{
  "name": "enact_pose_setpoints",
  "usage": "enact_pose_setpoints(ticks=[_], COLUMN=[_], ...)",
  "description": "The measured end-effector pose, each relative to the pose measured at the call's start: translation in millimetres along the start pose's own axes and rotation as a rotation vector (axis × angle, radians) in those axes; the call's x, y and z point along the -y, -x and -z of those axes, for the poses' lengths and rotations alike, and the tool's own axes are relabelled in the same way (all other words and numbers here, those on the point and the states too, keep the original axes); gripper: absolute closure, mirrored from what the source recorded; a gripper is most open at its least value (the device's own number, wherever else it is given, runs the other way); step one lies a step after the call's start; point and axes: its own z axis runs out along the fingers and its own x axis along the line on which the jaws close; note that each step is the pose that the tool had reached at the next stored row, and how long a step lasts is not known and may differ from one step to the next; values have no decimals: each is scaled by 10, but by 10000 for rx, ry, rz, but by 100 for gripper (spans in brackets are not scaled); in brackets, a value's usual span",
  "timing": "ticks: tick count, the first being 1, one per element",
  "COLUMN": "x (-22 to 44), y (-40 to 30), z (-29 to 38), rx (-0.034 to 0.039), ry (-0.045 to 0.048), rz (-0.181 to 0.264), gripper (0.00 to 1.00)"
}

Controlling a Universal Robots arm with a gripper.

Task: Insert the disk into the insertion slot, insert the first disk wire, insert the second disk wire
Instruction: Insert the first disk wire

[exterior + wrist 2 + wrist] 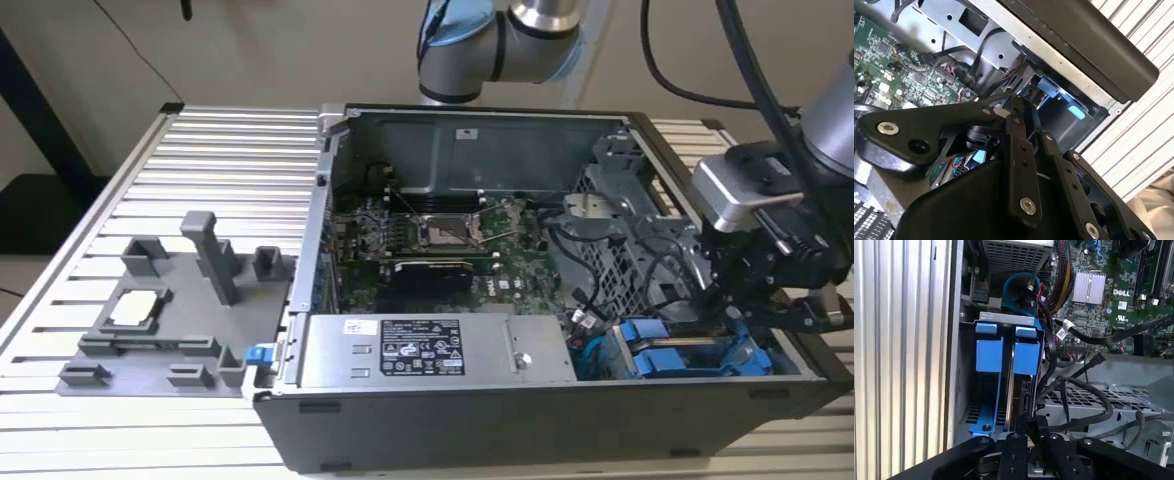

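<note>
I hold my black gripper (1028, 434) at the mouth of the insertion slot (1004, 316), the grey sheet-metal drive bay in the corner of the open dark grey computer case (534, 430), toward four o'clock in the exterior view. It is almost closed, but I cannot tell whether it touches anything. The disk (1026, 357), a flat hard drive clipped in a bright blue plastic carrier, sits inside that bay in line with my gripper. Just beside it, on the side nearer the case wall, stands an empty blue carrier (989, 354). Loose black cables (1089, 390) drape over the perforated grey metal cage (1089, 402) next to the bay. The green motherboard (441, 225) lies at the case's centre. A grey plastic fixture tray (147, 330) rests on the slatted aluminium table (227, 150) toward nine o'clock.
</note>
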Motion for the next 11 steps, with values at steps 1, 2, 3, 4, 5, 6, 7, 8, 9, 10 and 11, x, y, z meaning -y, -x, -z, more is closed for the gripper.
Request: enact_pose_setpoints(ticks=[1, 2, 3, 4, 5, 6, 7, 8, 9, 10, 11], x=[-1, -2, -3, -4, -4, -4, -4, -4, -4, -4, -3], y=[-3, -6, -9, -10, -10, -10, -11, -11, -11, -11, -11], z=[-12, -22, -30, -31, -31, -31, -31, -31, -33, -34, -35], rx=[-1, -4, -1, 1, 1, 2, 6, 15, 20, 24, 22], ry=[-1, -1, 3, 3, 3, 3, 3, 2, 1, -1, -4], rz=[-41, -82, -98, -99, -99, -100, -100, -106, -114, -138, -177], gripper=[81, 81, 81, 81, 81, 81, 81, 81, 81, 81, 81])
